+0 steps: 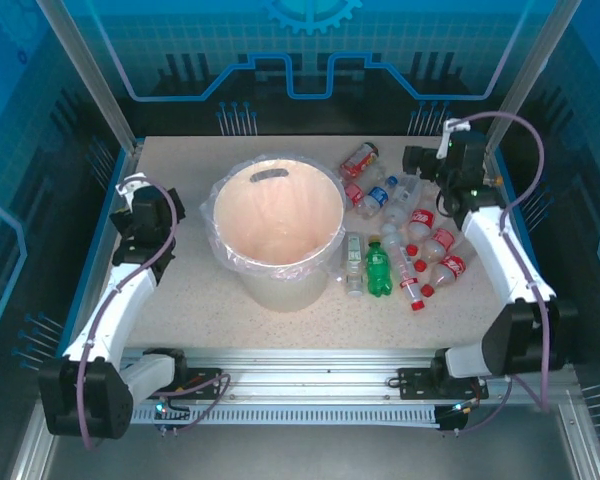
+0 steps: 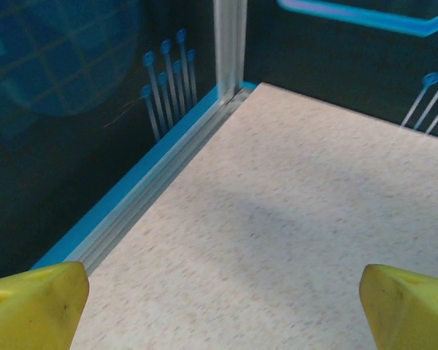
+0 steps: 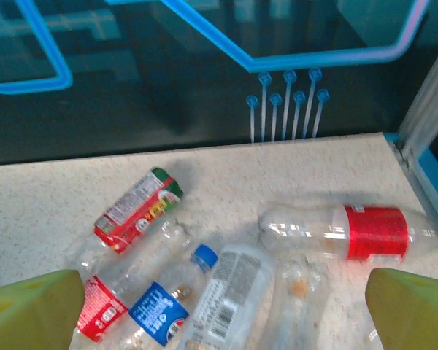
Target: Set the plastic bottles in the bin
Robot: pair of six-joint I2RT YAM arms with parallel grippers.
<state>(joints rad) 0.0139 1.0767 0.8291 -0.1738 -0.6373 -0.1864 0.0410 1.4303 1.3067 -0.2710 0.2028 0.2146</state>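
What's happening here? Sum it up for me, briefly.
The job is clearing the plastic bottles into the bin. Nothing is held: the right hand hangs open above the bottles, which lie right of the bin, and the left hand is open over bare table on the left. The bin looks empty.

Bin (image 1: 280,285): cream-white wall, pinkish-cream interior, clear liner.
Table (image 2: 292,219): beige, fine dark speckle.
Plastic bottles (image 1: 420,222): mostly clear, red labels common.
Green bottle (image 1: 378,268): green body, white label.
Blue-label bottle (image 3: 158,313): blue cap.
Red-wrap bottle (image 3: 135,208): green end.
Left gripper fingers (image 2: 36,302): yellow.
Right gripper fingers (image 3: 412,306): yellow-green.
Arms (image 1: 120,310): white links, black joints.
Enclosure walls (image 1: 310,80): dark blue, cyan line pattern.
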